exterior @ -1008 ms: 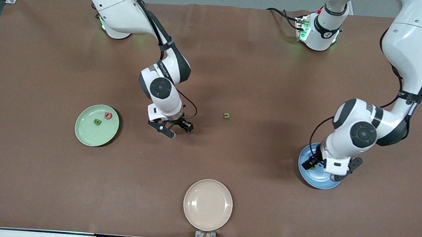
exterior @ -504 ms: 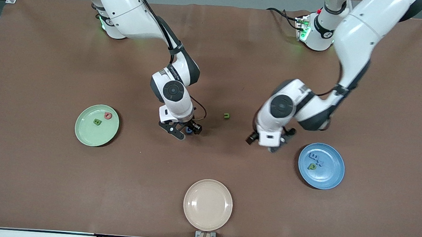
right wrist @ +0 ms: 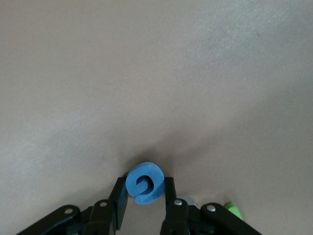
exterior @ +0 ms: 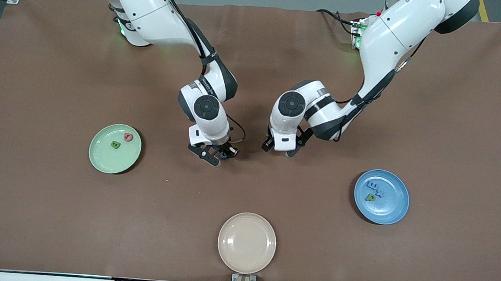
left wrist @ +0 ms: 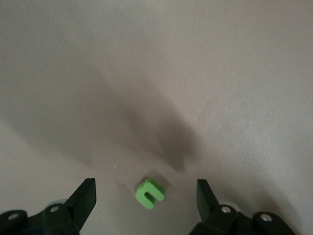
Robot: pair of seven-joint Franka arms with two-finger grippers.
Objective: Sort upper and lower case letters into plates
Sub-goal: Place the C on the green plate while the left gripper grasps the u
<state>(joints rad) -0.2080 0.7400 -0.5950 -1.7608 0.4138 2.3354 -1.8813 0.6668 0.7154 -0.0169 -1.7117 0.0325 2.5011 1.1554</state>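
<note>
Brown counter [exterior: 51,214] carries three round plates: pale green plate [exterior: 103,159] with two letters, blue plate [exterior: 389,207] with three, beige plate [exterior: 247,243]. Right hand [right wrist: 145,201] pinches a blue foam letter [right wrist: 145,182]; left hand [left wrist: 146,198] hangs wide over a green foam letter [left wrist: 149,192].

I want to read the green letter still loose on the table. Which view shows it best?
The left wrist view: the green letter lies unobstructed between the left gripper's open fingers. The front view hides it under the left arm; the right wrist view catches only an edge.
</note>
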